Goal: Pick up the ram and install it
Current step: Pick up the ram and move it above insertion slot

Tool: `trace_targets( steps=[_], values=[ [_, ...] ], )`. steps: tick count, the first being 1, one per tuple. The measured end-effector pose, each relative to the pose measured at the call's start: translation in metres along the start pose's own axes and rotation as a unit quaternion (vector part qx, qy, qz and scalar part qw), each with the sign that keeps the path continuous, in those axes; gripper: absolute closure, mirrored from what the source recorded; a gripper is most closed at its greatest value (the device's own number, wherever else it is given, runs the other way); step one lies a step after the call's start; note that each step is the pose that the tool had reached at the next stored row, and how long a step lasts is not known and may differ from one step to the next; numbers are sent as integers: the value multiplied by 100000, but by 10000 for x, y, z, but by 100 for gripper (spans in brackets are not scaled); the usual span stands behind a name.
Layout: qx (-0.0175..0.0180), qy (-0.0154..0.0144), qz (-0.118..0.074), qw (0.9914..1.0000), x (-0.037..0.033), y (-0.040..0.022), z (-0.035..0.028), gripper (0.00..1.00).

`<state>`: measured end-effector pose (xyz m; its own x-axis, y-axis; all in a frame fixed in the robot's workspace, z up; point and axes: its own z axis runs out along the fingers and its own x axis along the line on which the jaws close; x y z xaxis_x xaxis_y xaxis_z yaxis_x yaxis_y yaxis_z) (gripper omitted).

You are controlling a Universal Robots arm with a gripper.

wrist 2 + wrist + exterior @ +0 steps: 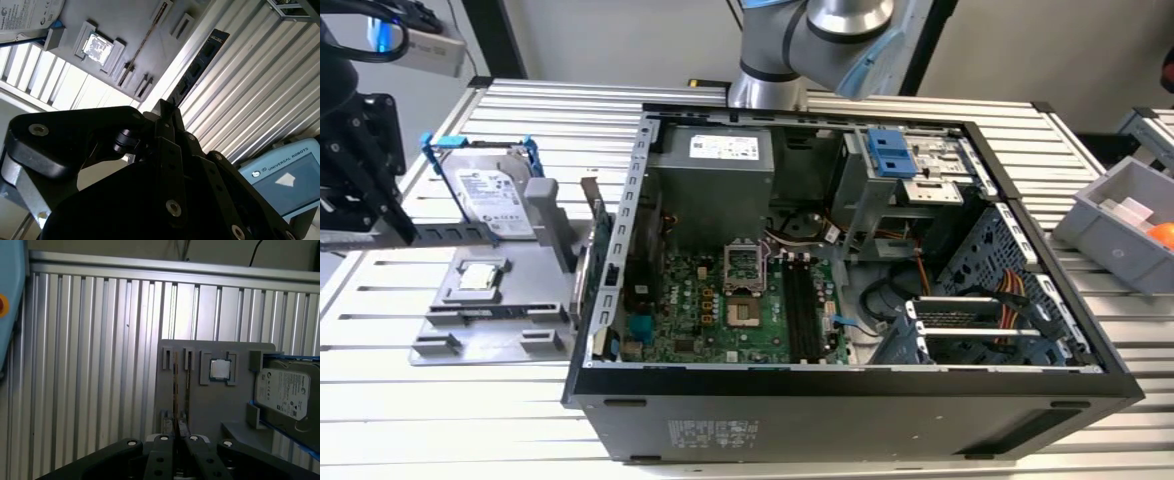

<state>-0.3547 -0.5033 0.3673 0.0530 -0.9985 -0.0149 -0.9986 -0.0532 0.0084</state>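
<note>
In the second wrist view my gripper (167,107) is shut on the ram (200,60), a dark narrow stick with black chips. The stick points out from the fingertips over the slatted table, beside the grey fixture (125,20). The first wrist view has the shut fingers (165,440) over the slotted end of that fixture (220,405). In the exterior view the open computer case (854,400) lies on its side, and the motherboard's long black memory slots (803,310) are bare.
The fixture (480,330) also carries a small silver CPU chip (480,277) and a hard drive in a blue frame (491,195). A teach pendant (285,175) lies on the table. A grey bin (1127,225) stands at the exterior view's right.
</note>
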Motion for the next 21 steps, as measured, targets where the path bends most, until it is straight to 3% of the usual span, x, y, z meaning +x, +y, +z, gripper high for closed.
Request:
trace_targets(
  steps=[10, 21],
  values=[
    [-5, 4, 4, 100000, -1, 0, -36, 100],
    [7, -5, 2, 100000, -2, 1, -136, 100]
  ],
)
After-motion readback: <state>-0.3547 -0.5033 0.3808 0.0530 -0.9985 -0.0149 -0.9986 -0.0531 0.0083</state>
